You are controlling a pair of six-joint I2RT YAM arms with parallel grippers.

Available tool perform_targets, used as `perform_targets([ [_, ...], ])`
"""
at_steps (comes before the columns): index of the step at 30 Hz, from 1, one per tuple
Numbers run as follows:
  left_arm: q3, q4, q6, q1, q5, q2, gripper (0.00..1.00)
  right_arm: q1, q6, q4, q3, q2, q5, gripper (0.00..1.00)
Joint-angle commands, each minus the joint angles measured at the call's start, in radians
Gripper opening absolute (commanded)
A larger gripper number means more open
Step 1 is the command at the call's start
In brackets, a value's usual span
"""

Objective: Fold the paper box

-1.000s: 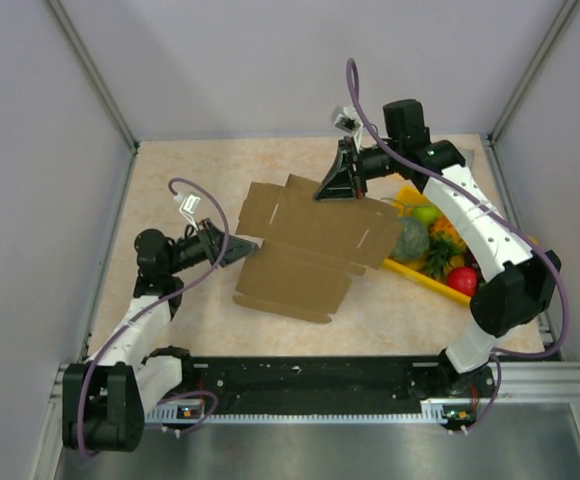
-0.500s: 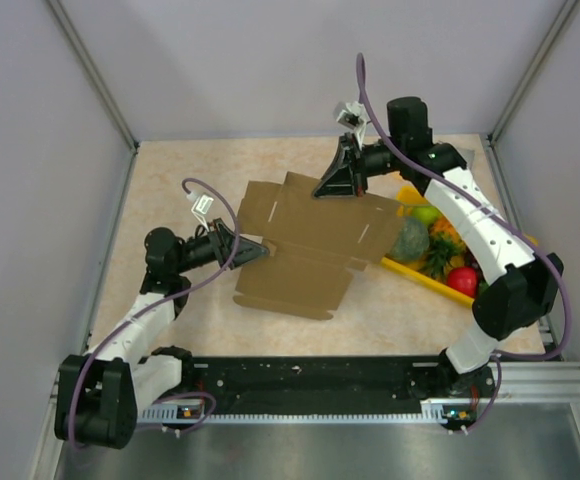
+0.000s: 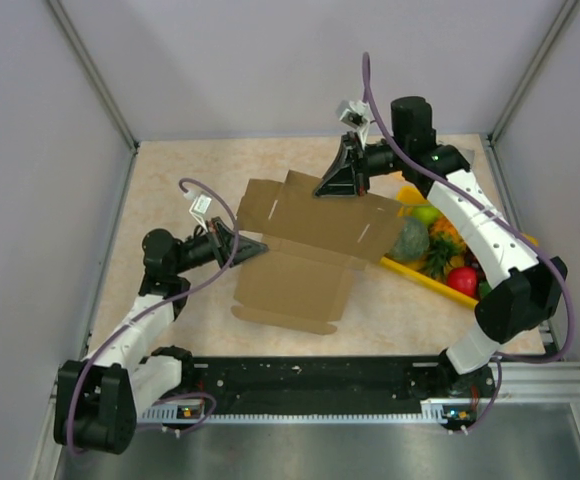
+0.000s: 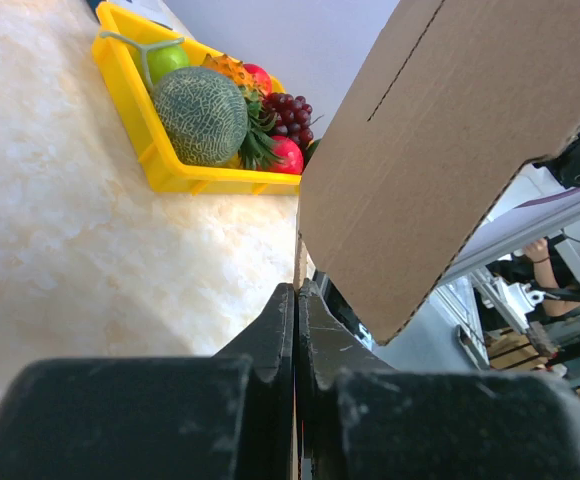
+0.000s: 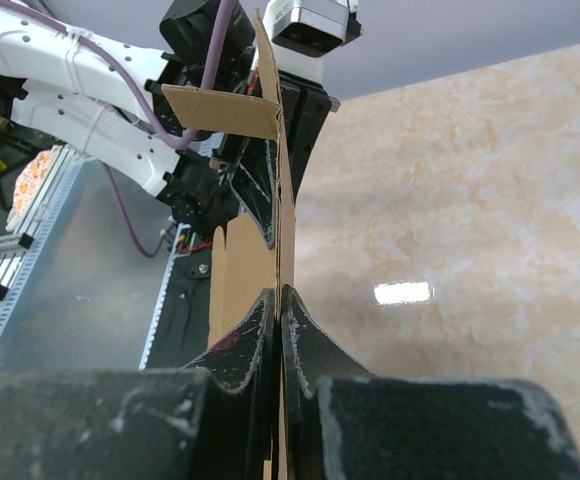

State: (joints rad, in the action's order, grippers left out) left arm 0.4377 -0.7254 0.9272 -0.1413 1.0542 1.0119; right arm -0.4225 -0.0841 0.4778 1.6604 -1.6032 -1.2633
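The paper box [image 3: 305,250] is a flat brown cardboard sheet with flaps, held tilted over the middle of the table. My left gripper [image 3: 257,245] is shut on its left edge. In the left wrist view the thin cardboard edge runs between the closed fingers [image 4: 297,292], and a large panel [image 4: 450,140] rises to the right. My right gripper [image 3: 332,188] is shut on the sheet's far edge. In the right wrist view the sheet [image 5: 272,150] stands edge-on in the closed jaws [image 5: 278,296].
A yellow tray [image 3: 415,272] with a melon [image 3: 408,240], an apple and other fruit sits just right of the sheet, partly under the right arm; the left wrist view shows the tray [image 4: 160,165] too. Grey walls enclose the table on three sides.
My left gripper has moved in slightly and shut on the sheet's left edge. The sheet's near panel has swung a little toward the near side. The right gripper keeps its hold.
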Motion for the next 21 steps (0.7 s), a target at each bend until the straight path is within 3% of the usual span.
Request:
perform_targets([
  [1,0.029,0.038,-0.083,-0.004,-0.049,-0.073,0.0,-0.001,0.004,-0.039,-0.008,0.058,-0.044,0.0],
  [4,0.053,0.142,-0.151,-0.004,-0.069,-0.108,0.0,0.001,0.003,-0.041,-0.007,0.058,-0.038,0.0],
  [6,0.081,0.275,-0.201,-0.003,-0.097,-0.124,0.2,0.001,0.003,-0.041,-0.01,0.057,-0.03,0.0],
  [8,0.091,0.395,-0.231,-0.003,-0.132,-0.137,0.47,0.001,0.003,-0.039,-0.013,0.057,-0.016,0.0],
  [9,0.093,0.426,-0.261,-0.001,-0.152,-0.165,0.53,0.001,0.003,-0.039,-0.02,0.058,-0.012,0.0],
  [15,0.157,0.806,-0.398,-0.001,-0.458,-0.352,0.63,-0.001,0.01,-0.048,-0.047,0.055,0.1,0.0],
  [21,0.161,0.791,-0.41,-0.004,-0.672,-0.463,0.62,-0.016,0.017,-0.047,-0.056,0.017,0.18,0.0],
])
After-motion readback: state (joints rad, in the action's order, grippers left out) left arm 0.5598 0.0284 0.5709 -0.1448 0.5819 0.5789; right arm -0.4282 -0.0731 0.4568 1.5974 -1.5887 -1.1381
